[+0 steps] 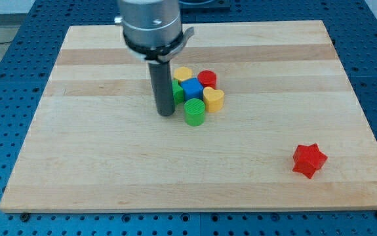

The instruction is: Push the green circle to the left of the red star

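My tip (166, 113), a bare rod with no hand to open, stood just left of the green circle (194, 111); the red star (308, 160) lay well apart, lower right. I judged approach finished; next, push rightward and down.

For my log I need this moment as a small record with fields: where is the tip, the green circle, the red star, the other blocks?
tip: my tip on the board, just at the view's left of the cluster
green circle: green circle, cluster's bottom edge, right of my tip
red star: red star, alone, lower right
neighbours: blue block, yellow heart, red block, yellow block
surface: wooden board
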`<action>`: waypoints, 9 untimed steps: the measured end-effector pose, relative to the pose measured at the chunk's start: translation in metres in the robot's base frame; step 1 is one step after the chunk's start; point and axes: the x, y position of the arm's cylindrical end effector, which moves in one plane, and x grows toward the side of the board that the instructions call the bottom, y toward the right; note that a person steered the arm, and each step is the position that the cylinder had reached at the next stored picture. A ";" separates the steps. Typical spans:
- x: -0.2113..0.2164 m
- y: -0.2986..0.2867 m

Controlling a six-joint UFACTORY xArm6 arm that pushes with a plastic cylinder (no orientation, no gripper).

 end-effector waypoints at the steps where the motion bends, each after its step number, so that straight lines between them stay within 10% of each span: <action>1: -0.013 0.035; 9: 0.121 0.063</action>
